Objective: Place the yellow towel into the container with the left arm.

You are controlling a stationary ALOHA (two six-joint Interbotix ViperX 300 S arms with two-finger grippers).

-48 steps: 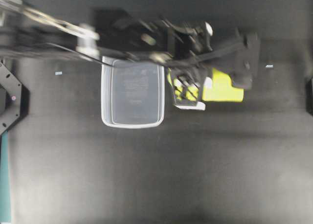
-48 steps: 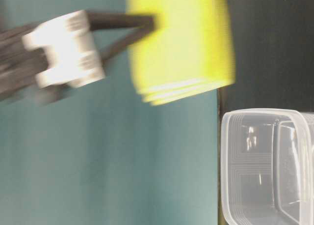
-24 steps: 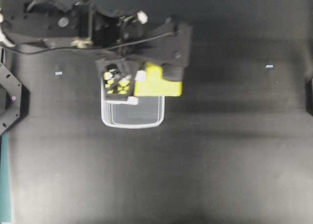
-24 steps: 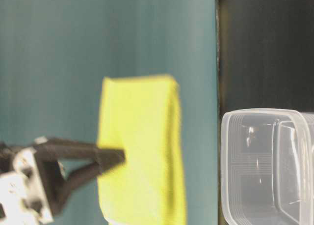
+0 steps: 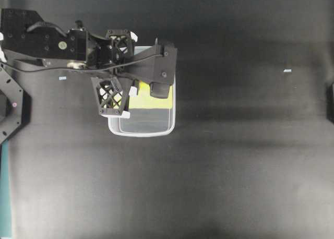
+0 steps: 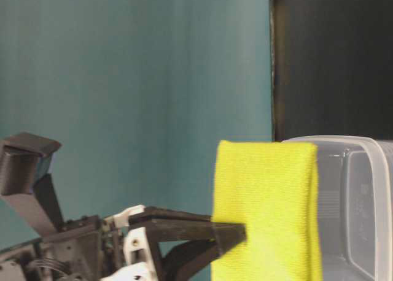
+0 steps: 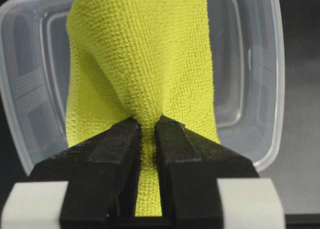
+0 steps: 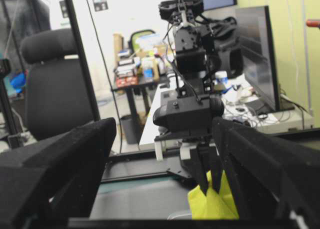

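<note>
Hanging over the container [image 5: 141,128], the yellow towel [image 7: 145,64] is pinched at a bunched fold by the left gripper [image 7: 146,131], jaws clamped tight on the cloth. Overhead, towel sits across the tub's middle, under the wrist. Right gripper [image 8: 165,199] jaws stand wide apart, holding nothing, well clear.

Risks, my read:
- Towel nearly as big as the tub; release off-centre and an edge likely drapes over the rim toward 12 or 3 o'clock.
- Fuzzy cloth may snag on the fingers and lift back out on retract.
- Descending too low could shove the light tub.
</note>
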